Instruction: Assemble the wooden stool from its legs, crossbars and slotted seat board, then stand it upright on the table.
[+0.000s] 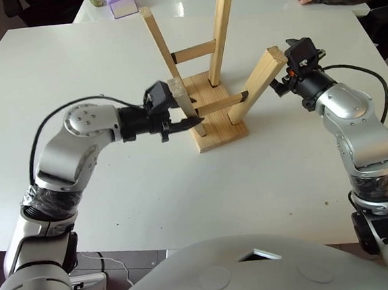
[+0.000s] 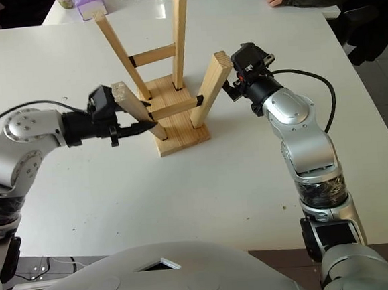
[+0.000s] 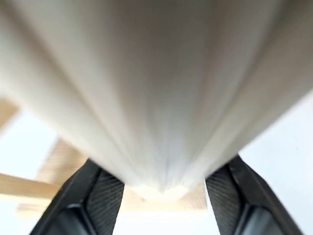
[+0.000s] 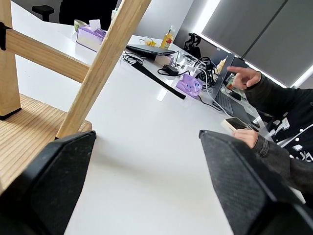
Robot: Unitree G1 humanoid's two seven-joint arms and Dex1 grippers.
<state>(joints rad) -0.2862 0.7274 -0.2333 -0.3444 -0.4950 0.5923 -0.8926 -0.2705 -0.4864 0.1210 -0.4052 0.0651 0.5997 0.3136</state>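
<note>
1. Stool (image 1: 211, 106) sits upside down on the tabletop (image 1: 185, 199), with its seat board (image 1: 221, 133) flat and its legs pointing up.
2. Left gripper (image 1: 195, 121) fingers (image 3: 105, 196) clamp the near-left leg (image 1: 180, 96) above the seat board.
3. Right gripper (image 1: 296, 51) fingers are spread wide and hold nothing, just beside the right leg (image 1: 260, 83).

Legs (image 1: 220, 35) atop seat board (image 1: 217, 134) on table (image 1: 185, 206) (tissue box (image 1: 122, 3) probably behind)
</note>
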